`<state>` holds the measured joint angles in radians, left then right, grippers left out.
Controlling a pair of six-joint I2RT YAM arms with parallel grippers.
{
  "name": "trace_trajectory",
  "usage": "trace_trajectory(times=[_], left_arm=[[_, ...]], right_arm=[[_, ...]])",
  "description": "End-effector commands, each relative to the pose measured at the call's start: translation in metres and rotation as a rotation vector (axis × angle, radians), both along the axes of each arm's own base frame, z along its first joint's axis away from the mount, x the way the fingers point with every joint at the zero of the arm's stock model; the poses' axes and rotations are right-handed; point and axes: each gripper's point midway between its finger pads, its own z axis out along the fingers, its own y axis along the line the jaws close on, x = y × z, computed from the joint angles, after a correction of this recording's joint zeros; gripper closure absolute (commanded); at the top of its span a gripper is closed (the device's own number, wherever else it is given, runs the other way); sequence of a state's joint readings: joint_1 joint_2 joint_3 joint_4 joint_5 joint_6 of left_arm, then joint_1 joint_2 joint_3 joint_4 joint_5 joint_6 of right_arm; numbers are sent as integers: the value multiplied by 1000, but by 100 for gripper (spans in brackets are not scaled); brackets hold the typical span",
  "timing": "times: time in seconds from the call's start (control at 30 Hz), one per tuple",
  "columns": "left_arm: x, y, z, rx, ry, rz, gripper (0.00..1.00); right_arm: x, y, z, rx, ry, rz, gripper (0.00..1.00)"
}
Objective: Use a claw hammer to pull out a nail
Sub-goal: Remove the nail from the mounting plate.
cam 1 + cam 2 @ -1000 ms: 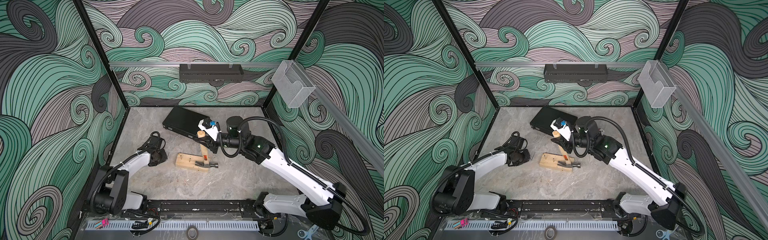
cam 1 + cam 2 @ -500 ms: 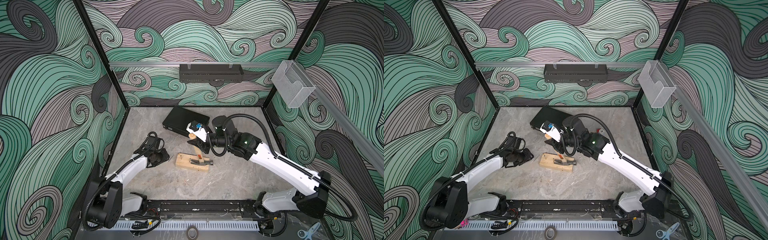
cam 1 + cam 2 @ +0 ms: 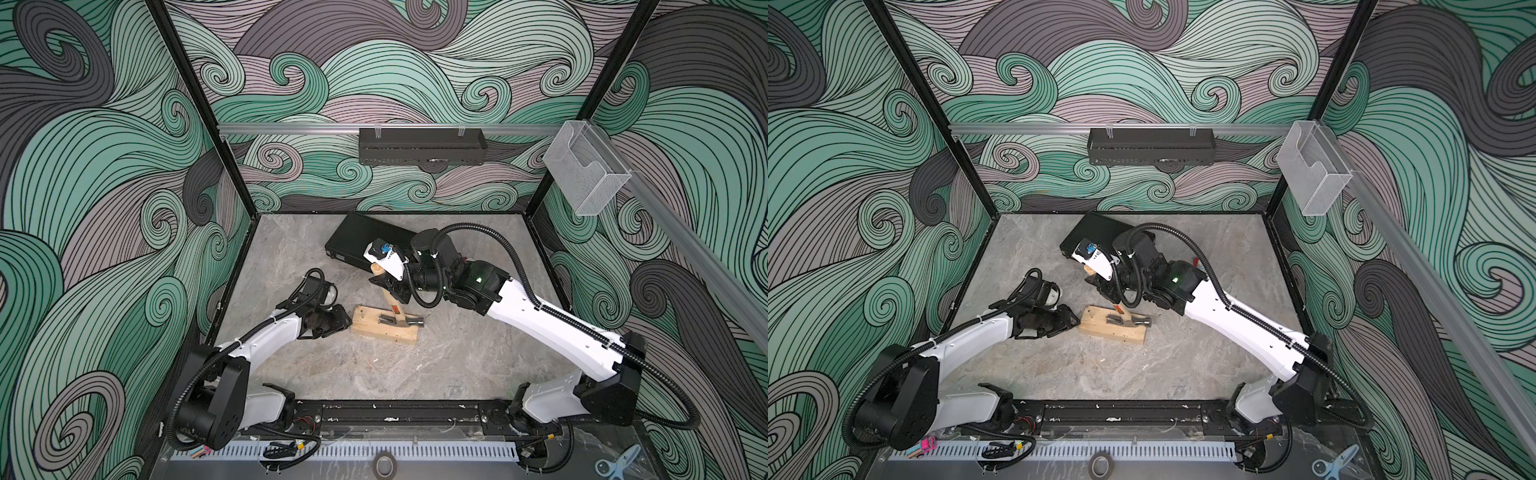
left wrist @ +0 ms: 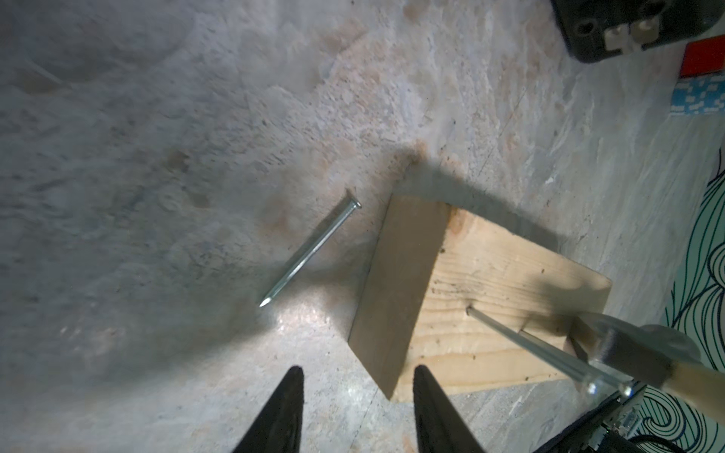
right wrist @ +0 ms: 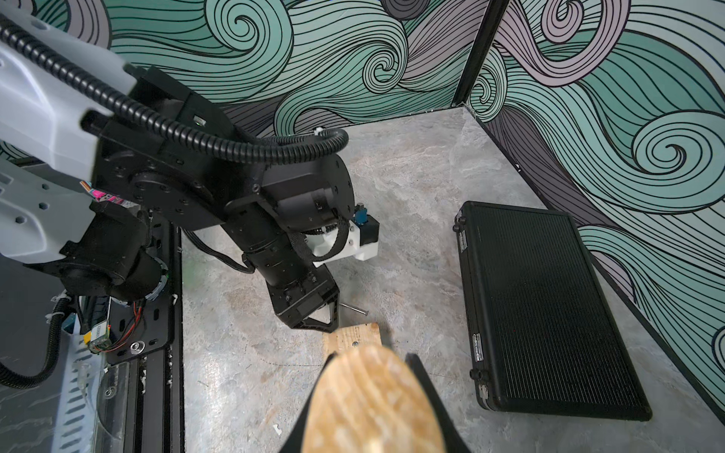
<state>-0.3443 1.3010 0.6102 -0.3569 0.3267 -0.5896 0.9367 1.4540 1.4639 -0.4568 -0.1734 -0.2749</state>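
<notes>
The claw hammer (image 3: 399,320) rests its grey head on a pale wood block (image 3: 384,330) in both top views, handle slanting up and back. My right gripper (image 3: 392,286) is shut on that handle; the right wrist view shows the handle end (image 5: 372,400) filling the space between its fingers. In the left wrist view a nail (image 4: 521,339) leans out of the block (image 4: 470,282) with the hammer's head (image 4: 627,345) at its top. A second nail (image 4: 310,255) lies loose on the table beside the block. My left gripper (image 4: 355,376) is open and empty at the block's left end (image 3: 338,322).
A flat black case (image 3: 361,241) lies behind the block, close to the right wrist. Patterned walls enclose the grey table (image 3: 374,374) on three sides. A black rail (image 3: 395,409) carrying both arm bases runs along the front edge.
The left gripper has opened and moved right, up to the block's end. The right arm swung left, moving the hammer head left along the block and leaning the handle to the left.
</notes>
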Motion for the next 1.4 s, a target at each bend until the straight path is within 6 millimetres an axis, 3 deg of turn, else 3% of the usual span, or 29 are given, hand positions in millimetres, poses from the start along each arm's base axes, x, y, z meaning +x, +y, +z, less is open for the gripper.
trace_trajectory(times=[0.0,0.23,0.57,0.8,1.13,1.37], left_arm=[[9,-16,8,-26,-30,-62,55],[9,-25,3,-12,-23,-102,56],[8,-19,5,17,-43,-83,56],[10,-9,14,57,-80,-59,56],[19,5,41,122,-161,-18,53],[20,10,36,143,-146,9,46]], right_arm=[[8,3,52,113,-123,-40,100],[12,7,59,149,-159,-66,100],[9,10,70,188,-193,-76,100],[9,9,61,181,-189,-100,100],[4,0,63,258,-210,-110,100],[0,-5,62,299,-204,-118,100]])
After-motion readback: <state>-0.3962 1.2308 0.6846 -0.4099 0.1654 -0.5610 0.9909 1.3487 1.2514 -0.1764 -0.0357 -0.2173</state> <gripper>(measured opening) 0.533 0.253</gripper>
